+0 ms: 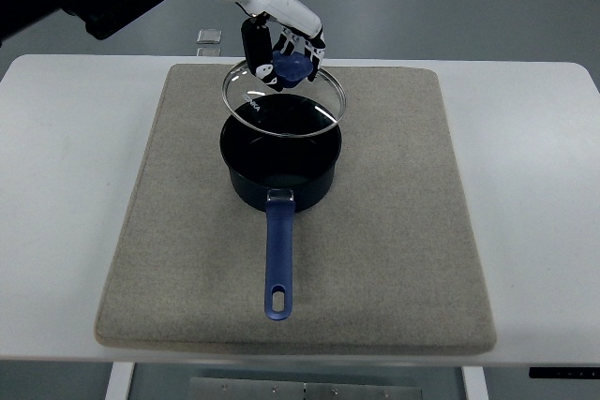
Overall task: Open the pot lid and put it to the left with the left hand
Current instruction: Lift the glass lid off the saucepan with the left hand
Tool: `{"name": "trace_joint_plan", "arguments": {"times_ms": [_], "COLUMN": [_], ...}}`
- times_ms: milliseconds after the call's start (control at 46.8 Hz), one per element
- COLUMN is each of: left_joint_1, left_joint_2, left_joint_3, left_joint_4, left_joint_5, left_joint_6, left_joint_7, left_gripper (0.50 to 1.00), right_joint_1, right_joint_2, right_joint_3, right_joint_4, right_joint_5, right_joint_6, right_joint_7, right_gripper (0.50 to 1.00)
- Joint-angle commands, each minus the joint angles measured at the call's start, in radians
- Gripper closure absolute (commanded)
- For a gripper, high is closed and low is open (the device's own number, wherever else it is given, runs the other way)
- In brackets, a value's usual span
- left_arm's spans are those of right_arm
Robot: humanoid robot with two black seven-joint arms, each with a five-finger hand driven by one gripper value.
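Left robot hand [281, 53] grasping blue knob [292, 66] of glass lid [284, 97], lid lifted and tilted above far rim of dark pot [281, 161]. Pot on grey mat [394, 231], blue handle [278, 255] pointing toward camera.

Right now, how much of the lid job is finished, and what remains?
Done: the left hand has its fingers closed on the blue knob, and the glass lid is raised and tilted off the pot. In hand: the lid hangs over the pot's far rim. Left: carry it to the left and set it on the mat.
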State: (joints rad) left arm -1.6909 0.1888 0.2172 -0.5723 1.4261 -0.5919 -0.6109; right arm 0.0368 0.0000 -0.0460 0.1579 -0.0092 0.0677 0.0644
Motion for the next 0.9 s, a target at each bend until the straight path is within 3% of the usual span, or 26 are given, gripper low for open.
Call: {"name": "trace_joint_plan", "arguments": {"times_ms": [0, 150, 428, 876], "left_joint_1": [0.000, -0.001, 0.011, 0.030], "left_joint_2": [0.000, 0.000, 0.000, 0.086], "left_joint_3": [-0.001, -0.002, 0.005, 0.050], "left_joint_4": [0.002, 0.028, 0.203, 0.207], "left_joint_5": [-0.003, -0.035, -0.157, -0.158], "left_joint_6": [0.000, 0.000, 0.000, 0.000], "left_joint_7": [0.000, 0.000, 0.000, 0.000], "left_gripper": [1.000, 1.000, 1.000, 1.000], "right_joint_1": [0.000, 0.000, 0.000, 0.000], "right_joint_2": [0.000, 0.000, 0.000, 0.000], "right_joint_3": [0.000, 0.000, 0.000, 0.000], "right_joint_4": [0.000, 0.000, 0.000, 0.000], "right_joint_5": [0.000, 0.000, 0.000, 0.000], "right_joint_6": [0.001, 0.000, 0.000, 0.000], "right_joint_7": [0.000, 0.000, 0.000, 0.000], "right_gripper": [0.583, 0.583, 0.583, 0.583]}}
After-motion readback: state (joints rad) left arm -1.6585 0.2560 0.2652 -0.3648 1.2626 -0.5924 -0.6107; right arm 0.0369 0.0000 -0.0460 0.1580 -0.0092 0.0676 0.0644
